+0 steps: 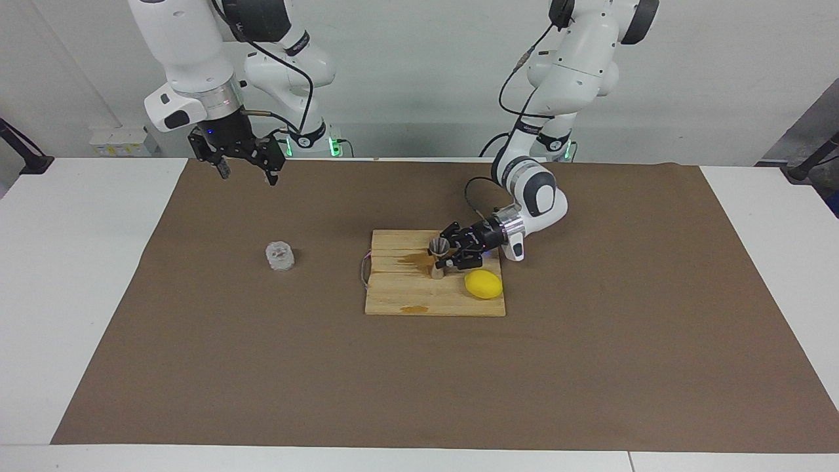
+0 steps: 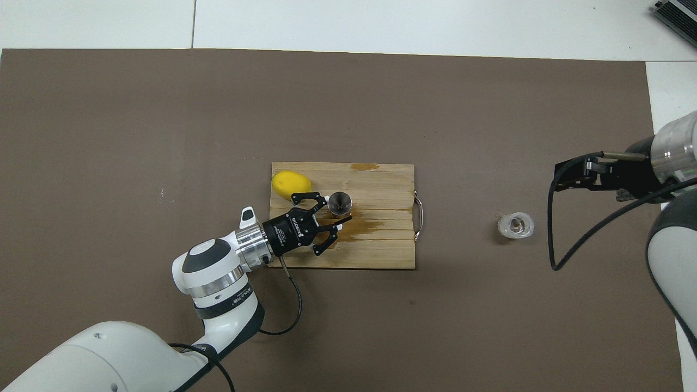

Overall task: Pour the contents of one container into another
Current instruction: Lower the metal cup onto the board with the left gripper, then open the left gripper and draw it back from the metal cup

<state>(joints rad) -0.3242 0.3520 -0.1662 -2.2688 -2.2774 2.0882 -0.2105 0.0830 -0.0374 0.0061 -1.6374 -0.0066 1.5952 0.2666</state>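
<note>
In the facing view, a wooden cutting board (image 1: 406,296) is seen at the middle of the frame on a brown mat (image 1: 262,367). A steel jigger (image 1: 438,252) is stood on the board near its upper edge, beside a brown wet stain (image 1: 411,259). The left gripper (image 1: 444,257) is held low and nearly level over the board, its jaws partly spread with the jigger's waist between them. Whether the fingers touch the steel cannot be told. A lemon (image 1: 484,284) is laid on the board just below that gripper. The bumpy glass cup (image 1: 280,256) is set on the mat at mid-height, well apart from the board toward the right arm's end of the table. The right gripper (image 1: 248,174) is hung in the upper part of the frame, high over the mat, jaws wide and empty. In the overhead view, the jigger (image 2: 338,202) is shown mouth up at the middle of the frame, between the spread tips of the left gripper (image 2: 333,209). The lemon (image 2: 291,184) is found at the board's (image 2: 381,250) upper corner. The stain (image 2: 365,226) is spread across the slats. The glass cup (image 2: 515,225) is stood alone on the mat, with the right gripper (image 2: 563,175) near it, higher in the frame.
</note>
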